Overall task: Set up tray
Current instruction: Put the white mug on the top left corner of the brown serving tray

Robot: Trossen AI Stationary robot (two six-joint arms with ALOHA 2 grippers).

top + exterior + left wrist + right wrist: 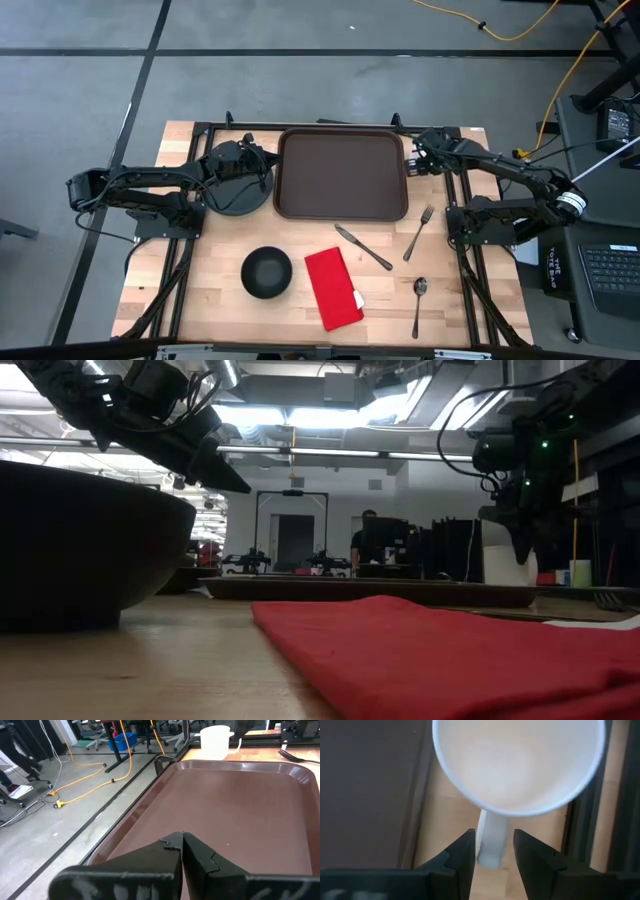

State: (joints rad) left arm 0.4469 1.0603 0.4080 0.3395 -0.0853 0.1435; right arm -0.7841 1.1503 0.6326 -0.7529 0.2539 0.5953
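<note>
Tray (342, 175), dark brown, rectangular, rounded at the corners, smooth with a raised rim, flat on pale wooden table (210, 290) between 2 arms. Left gripper (268, 172) just beside tray's left rim, fingers (200, 862) pressed together, holding nothing, tips above that rim. Right gripper (412, 160) just off tray's right edge, fingers (462, 851) spread, straddling handle of glossy white mug (520, 762); contact with handle unclear. Nearer than tray: metal knife (362, 246), fork (418, 233), spoon (419, 303), red cloth napkin (332, 288), round black bowl (266, 272). Round black plate (238, 198) under left arm.
</note>
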